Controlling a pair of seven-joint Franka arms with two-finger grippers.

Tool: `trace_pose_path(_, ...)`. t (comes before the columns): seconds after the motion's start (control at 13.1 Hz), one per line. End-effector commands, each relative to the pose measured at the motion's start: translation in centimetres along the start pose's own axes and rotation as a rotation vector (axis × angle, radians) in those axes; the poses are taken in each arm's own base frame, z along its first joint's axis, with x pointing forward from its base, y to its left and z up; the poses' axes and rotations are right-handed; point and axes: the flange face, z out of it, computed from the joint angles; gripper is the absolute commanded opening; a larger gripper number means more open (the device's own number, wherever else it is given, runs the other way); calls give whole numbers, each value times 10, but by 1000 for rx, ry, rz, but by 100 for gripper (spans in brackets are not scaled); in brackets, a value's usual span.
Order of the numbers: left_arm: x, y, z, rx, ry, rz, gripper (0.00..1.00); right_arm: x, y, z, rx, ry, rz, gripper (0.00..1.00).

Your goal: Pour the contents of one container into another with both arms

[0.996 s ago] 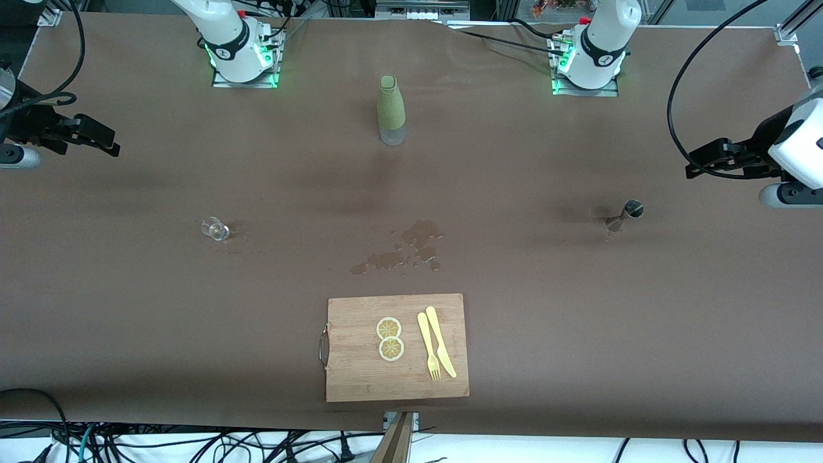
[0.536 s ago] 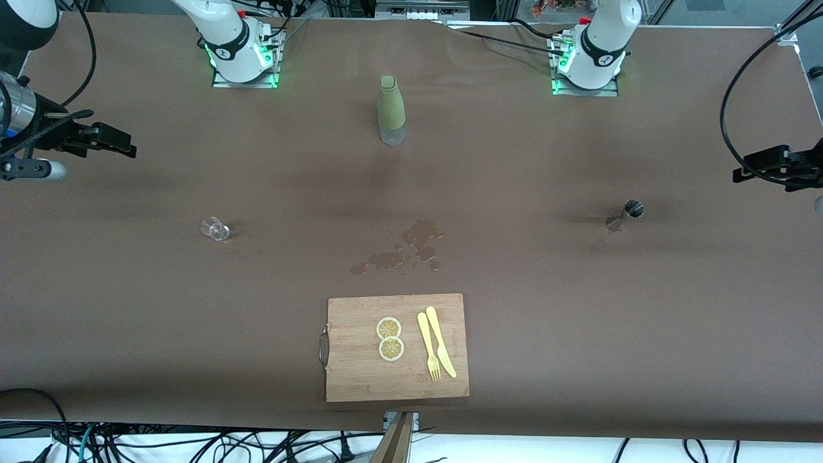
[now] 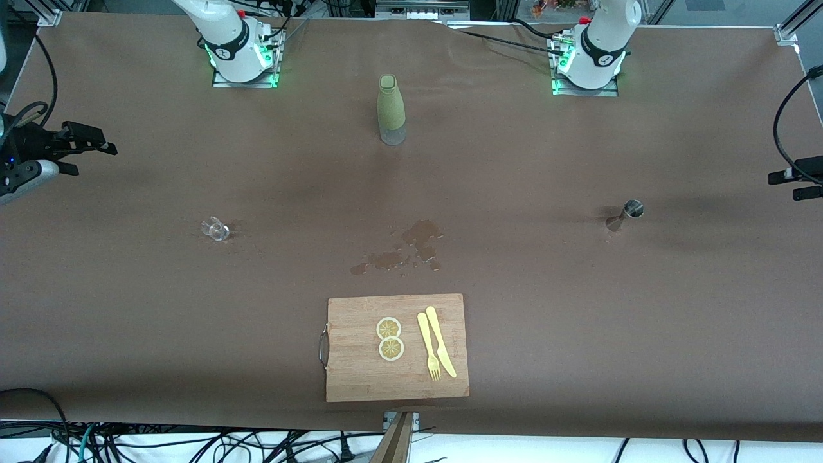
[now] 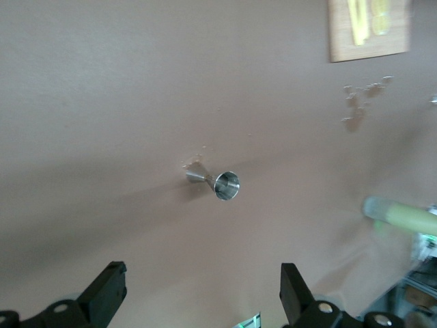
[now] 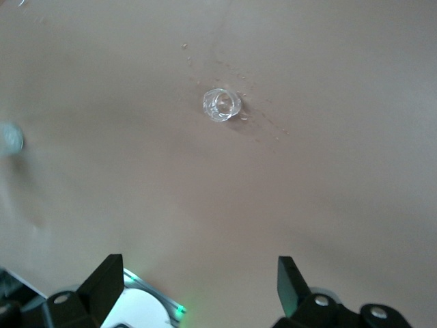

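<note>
Take the wet patch (image 3: 406,249) in the middle of the table (image 3: 578,321) as your landmark. The small clear glass (image 3: 215,229) stands well off from it toward the right arm's end, and the steel jigger (image 3: 625,215) stands well off toward the left arm's end, each about level with the patch. Neither is held — both grippers are up in the air at the table's ends. The right gripper (image 3: 93,140) hangs over the table's edge at its own end with fingers spread and nothing between them; its wrist view looks straight down on the glass (image 5: 221,104), mouth up. The left gripper (image 3: 797,183) is over the edge at its end, also spread wide and empty; its wrist view shows the jigger (image 4: 217,183) upright, its open cup facing the camera. So each arm is nearer to its own vessel, and each must come down and inward toward the patch to reach it. The left gripper is cut off at the frame edge in the front view. You cannot tell whether either vessel holds liquid. The green bottle (image 3: 391,110) stands farther from the front camera than the patch, between the bases.
</note>
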Motion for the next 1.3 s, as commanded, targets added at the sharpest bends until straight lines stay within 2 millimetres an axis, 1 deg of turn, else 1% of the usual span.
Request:
trace_pose_path(0.0, -30, -42, 27, -182, 57, 64, 100, 3, 29, 22, 97, 47, -189, 100)
trace_pose_path(0.08, -47, -60, 38, -261, 51, 84, 100, 0, 42, 32, 124, 66, -244, 100)
trace_pose_path(0.15, -57, -73, 46, -310, 55, 151, 100, 0, 55, 43, 152, 95, -305, 100)
trace_pose_path(0.23, -58, -83, 62, -353, 52, 279, 100, 3, 65, 59, 188, 135, -389, 100)
trace_pose_path(0.31, -62, -102, 79, -383, 72, 413, 100, 6, 78, 74, 219, 195, -466, 100)
trace_pose_path(0.38, -63, -116, 95, -410, 101, 535, 100, 9, 89, 88, 239, 256, -534, 100)
trace_pose_path(0.46, -62, -132, 114, -445, 162, 645, 100, 12, 101, 105, 248, 306, -601, 100)
trace_pose_path(0.54, -60, -149, 140, -483, 217, 739, 100, 16, 112, 122, 246, 358, -676, 100)
trace_pose_path(0.61, -60, -166, 168, -523, 277, 807, 100, 20, 121, 138, 246, 421, -757, 100)
trace_pose_path(0.77, -64, -189, 214, -608, 386, 891, 100, 27, 135, 176, 256, 536, -904, 100)
trace_pose_path(0.84, -64, -194, 225, -617, 463, 981, 100, 32, 139, 195, 259, 598, -966, 100)
trace_pose_path(1.0, -58, -193, 231, -588, 547, 1150, 100, 38, 147, 230, 258, 712, -1020, 100)
trace_pose_path(1.07, -52, -193, 243, -586, 576, 1231, 100, 39, 152, 251, 268, 747, -1026, 100)
trace_pose_path(1.15, -42, -191, 252, -564, 624, 1313, 100, 40, 153, 272, 274, 783, -1049, 100)
trace_pose_path(1.23, -36, -193, 264, -540, 657, 1363, 100, 41, 153, 290, 280, 833, -1066, 100)
